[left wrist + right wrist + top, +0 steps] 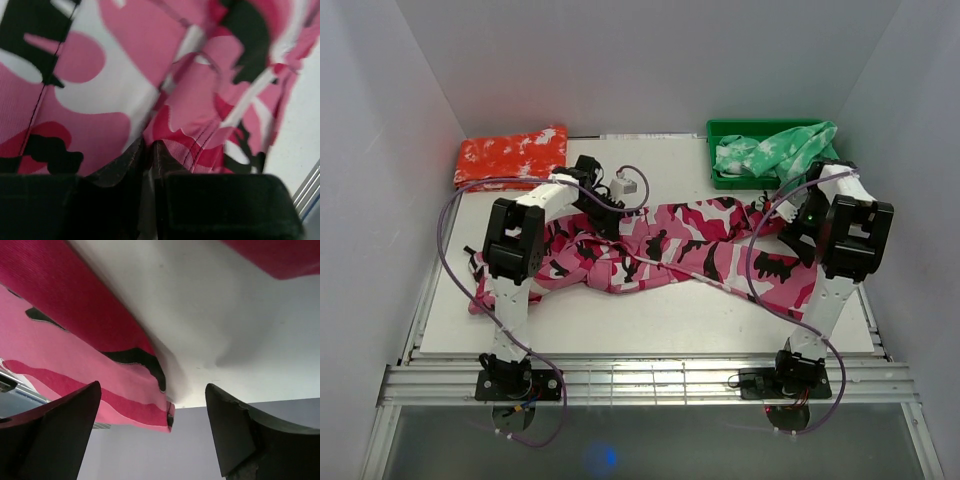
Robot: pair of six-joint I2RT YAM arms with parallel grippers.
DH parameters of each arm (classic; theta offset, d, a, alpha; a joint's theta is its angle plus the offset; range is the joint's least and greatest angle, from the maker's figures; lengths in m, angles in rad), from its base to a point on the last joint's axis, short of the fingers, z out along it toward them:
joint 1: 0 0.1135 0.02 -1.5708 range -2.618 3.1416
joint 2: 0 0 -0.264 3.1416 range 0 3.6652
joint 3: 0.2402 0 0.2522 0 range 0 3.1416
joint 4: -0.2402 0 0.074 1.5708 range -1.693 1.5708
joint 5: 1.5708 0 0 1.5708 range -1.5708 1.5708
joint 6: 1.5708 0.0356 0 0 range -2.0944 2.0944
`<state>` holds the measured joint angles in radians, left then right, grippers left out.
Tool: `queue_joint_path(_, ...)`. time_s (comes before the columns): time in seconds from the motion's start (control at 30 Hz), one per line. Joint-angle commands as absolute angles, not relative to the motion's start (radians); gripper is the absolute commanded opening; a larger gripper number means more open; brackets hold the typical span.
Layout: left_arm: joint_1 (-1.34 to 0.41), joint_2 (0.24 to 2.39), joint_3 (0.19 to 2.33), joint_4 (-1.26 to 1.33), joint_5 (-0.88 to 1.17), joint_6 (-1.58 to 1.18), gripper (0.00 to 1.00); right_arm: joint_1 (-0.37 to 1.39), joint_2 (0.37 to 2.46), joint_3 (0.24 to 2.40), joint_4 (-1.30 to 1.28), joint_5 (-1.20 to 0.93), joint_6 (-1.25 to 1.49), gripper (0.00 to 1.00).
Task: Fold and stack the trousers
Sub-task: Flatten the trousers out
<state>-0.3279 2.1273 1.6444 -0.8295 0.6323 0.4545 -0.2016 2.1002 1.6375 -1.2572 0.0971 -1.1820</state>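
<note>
Top view: the trousers lie crumpled on the worktop, stretched between the left tool and right tool; an orange garment lies beyond the left tool and a green garment beyond the right, neither obstructing. Left wrist: fingers nearly together at a cloth ridge; whether they pinch it I cannot tell; better to seat deeper. Right wrist: released, with cloth just ahead; take a hem.
</note>
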Motion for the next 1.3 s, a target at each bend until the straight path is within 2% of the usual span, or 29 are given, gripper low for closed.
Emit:
queue_joint_path(0.0,-0.293,2.135,1.779,-0.917,0.603,0.403,0.32,-0.207,2.071,1.739,-1.305,0.057,-1.180,0.90)
queue_joint_path(0.03,-0.273,2.134,1.792,-0.929,0.618,0.402,0.51,-0.207,2.054,1.750,-1.305,0.043,-1.175,0.90)
queue_joint_path(0.1,-0.256,2.109,1.793,-0.951,0.650,0.391,0.66,-0.209,2.013,1.758,-1.307,-0.032,-1.173,0.90)
queue_joint_path(0.2,-0.235,2.011,1.764,-0.977,0.653,0.388,0.69,-0.206,1.876,1.670,-1.308,-0.127,-1.219,0.93)
queue_joint_path(0.23,-0.218,1.979,1.749,-0.979,0.657,0.381,0.73,-0.192,1.814,1.640,-1.308,-0.133,-1.242,0.94)
queue_joint_path(0.27,-0.209,1.915,1.727,-0.982,0.660,0.371,0.93,-0.181,1.786,1.608,-1.308,-0.135,-1.252,0.96)
queue_joint_path(0.3,-0.198,1.884,1.718,-0.995,0.663,0.351,0.93,-0.172,1.757,1.576,-1.308,-0.146,-1.262,1.00)
queue_joint_path(0.5,-0.114,1.709,1.620,-1.172,0.627,0.409,0.94,-0.061,1.640,1.356,-1.308,-0.199,-1.267,0.81)
queue_joint_path(0.6,-0.045,1.599,1.463,-1.218,0.611,0.451,0.94,-0.028,1.661,1.292,-1.269,-0.206,-1.227,0.78)
queue_joint_path(0.77,0.049,1.464,1.258,-1.227,0.558,0.498,0.95,0.000,1.694,1.247,-1.212,-0.229,-1.193,0.75)
queue_joint_path(0.97,0.078,1.373,1.089,-1.169,0.505,0.479,0.95,0.098,1.606,1.051,-1.155,-0.187,-1.192,0.76)
queue_joint_path(1.07,0.080,1.352,1.028,-1.111,0.456,0.453,0.96,0.120,1.574,0.934,-1.053,-0.124,-1.149,0.86)
queue_joint_path(1.13,0.080,1.338,0.994,-1.088,0.434,0.465,0.96,0.124,1.569,0.867,-0.945,-0.066,-1.125,0.88)
queue_joint_path(1.17,0.080,1.327,0.976,-1.077,0.425,0.471,0.96,0.124,1.571,0.852,-0.913,-0.048,-1.108,0.87)
queue_joint_path(1.27,0.080,1.301,0.911,-1.026,0.379,0.506,0.96,0.124,1.585,0.830,-0.815,0.011,-1.080,0.76)
